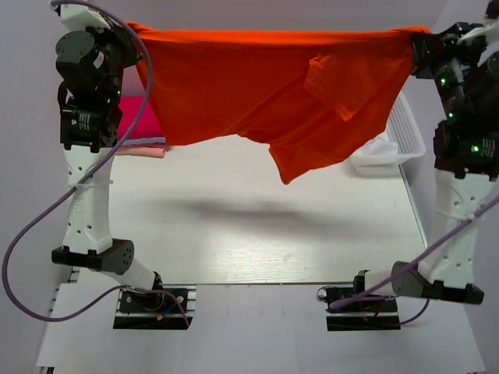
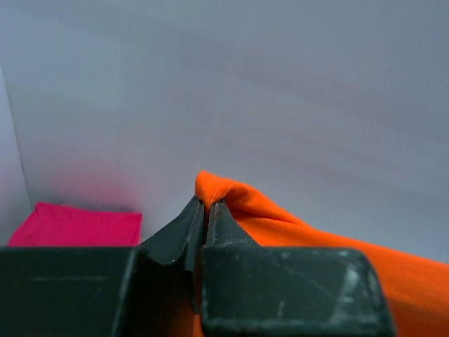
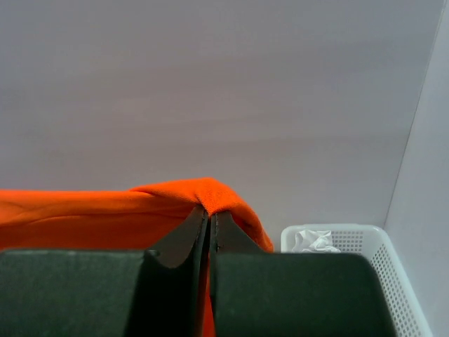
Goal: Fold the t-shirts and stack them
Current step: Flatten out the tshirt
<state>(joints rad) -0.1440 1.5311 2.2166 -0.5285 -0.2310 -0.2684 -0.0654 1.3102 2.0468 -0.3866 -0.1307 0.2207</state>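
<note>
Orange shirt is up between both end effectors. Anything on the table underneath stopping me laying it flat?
Nothing visible: the table under the orange shirt is bare. The pink stack sits far left, the white basket far right.

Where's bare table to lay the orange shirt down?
Bare: the table's middle and near strip, below the hanging shirt, from the pink stack across to the basket. Crowded: far left by the stack, far right by the basket.
</note>
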